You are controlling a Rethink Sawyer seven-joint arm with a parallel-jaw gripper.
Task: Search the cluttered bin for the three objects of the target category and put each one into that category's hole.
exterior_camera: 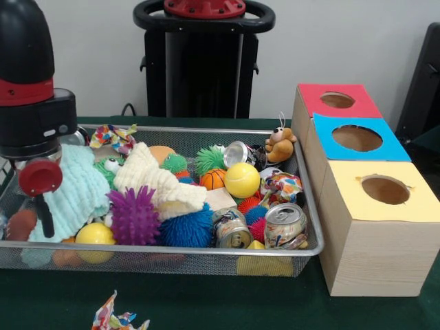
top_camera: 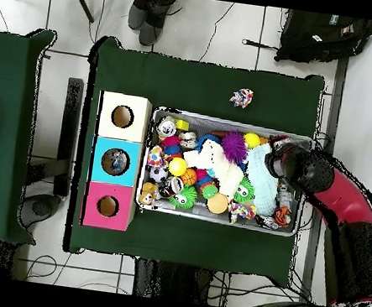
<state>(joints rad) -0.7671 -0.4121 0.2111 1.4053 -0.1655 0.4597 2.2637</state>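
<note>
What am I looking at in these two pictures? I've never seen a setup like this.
It is a red and black robot arm at a green table. One picture is taken across the table, the other straight down from above. A wire bin holds mixed toys, balls, cloths and crushed cans. Beside it stand three wooden boxes with holes: red, blue and yellow. The arm's end hangs over one end of the bin; its claw is open and holds nothing.
</note>
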